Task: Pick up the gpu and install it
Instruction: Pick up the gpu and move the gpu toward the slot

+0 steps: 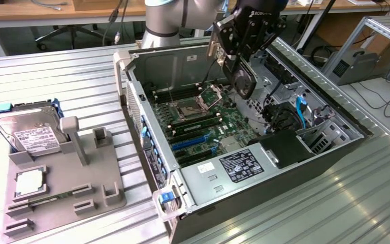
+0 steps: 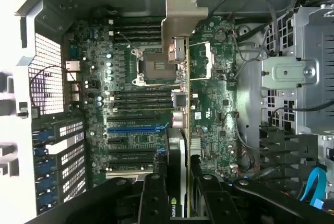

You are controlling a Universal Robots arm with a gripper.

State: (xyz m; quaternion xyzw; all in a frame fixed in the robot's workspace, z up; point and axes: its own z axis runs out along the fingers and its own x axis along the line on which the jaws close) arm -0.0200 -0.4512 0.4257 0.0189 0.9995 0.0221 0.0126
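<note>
So, the gripper (image 1: 237,63) is clenched on the graphics card (image 1: 242,81), which hangs over the open PC case (image 1: 303,168).

The card is held up on edge, above the motherboard (image 1: 208,119) and not seated in any slot. Its silver bracket (image 1: 215,51) is on the side toward the exterior view's left. In the wrist view the card (image 2: 177,182) shows edge-on, pinched between two black fingers (image 2: 154,200). There the bracket (image 2: 182,20) sticks out ahead of it, over the area of the processor socket (image 2: 156,67), and the blue slot (image 2: 133,128) lies just beside the card's edge. Over on the exterior view's left, a grey holder (image 1: 107,195) sits on the slatted table (image 1: 59,76). A hard drive (image 1: 29,133) stands propped in the holder, and a small square chip (image 1: 30,182) lies flat near it.
</note>
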